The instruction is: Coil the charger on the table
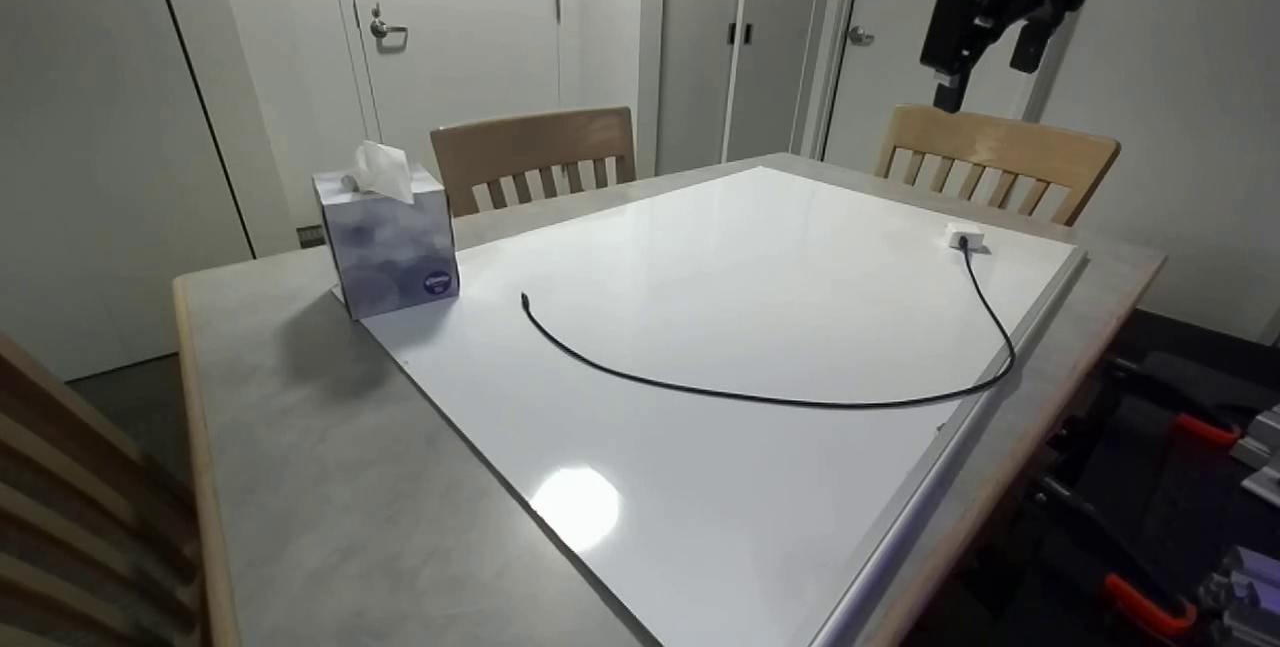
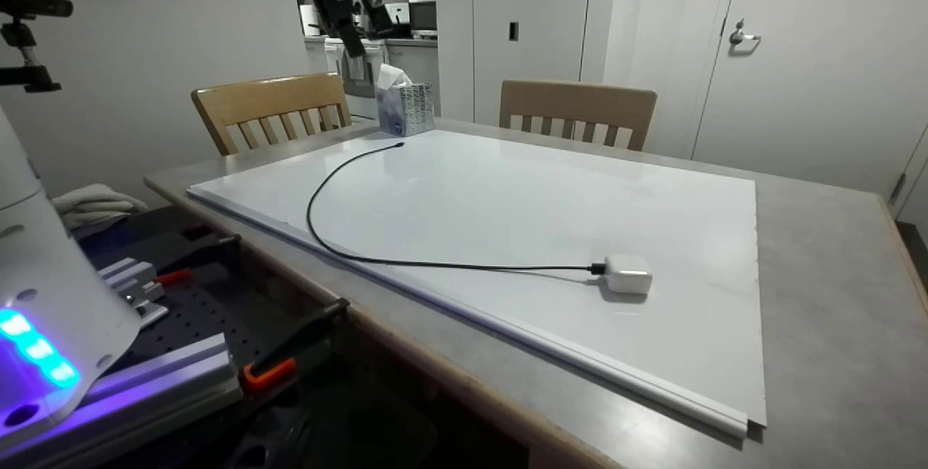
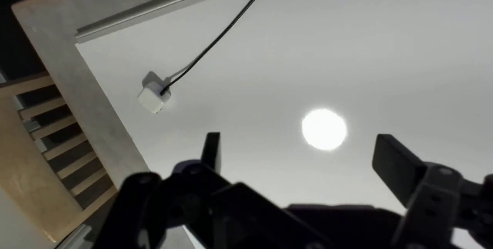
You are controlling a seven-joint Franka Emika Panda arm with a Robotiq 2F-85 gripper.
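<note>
Gripper [image 3: 299, 156] is spread wide with nothing in it, just white panel [image 3: 269, 87] and a blob of glare [image 3: 324, 129] showing through the gap; in both exterior views it hangs way above the table [image 1: 300, 467], touching nothing; the charger [image 3: 220, 35], a long black cable plugged into a white block [image 3: 153, 98], lies on that panel, and in the wrist view the block is up and left of the gap, so tbh the target is off to one side and well below, not straight under the jaws; cable leaves the block on a slant, up and right in that view, toward the silver rail [image 3: 161, 4]; jaws close side to side there, so my guess is some turning is needed before they straddle it; near the rail it bends and sweeps off in one big open bow to a loose tip [image 1: 525, 301], no coil yet, so I'd call this the very start; past that tip is a tissue box [image 1: 390, 257], only container on the table, one tissue [image 1: 385, 170] poking out the top, insides hidden; wooden chairs [image 2: 578, 105] stand beyond the edges.
</note>
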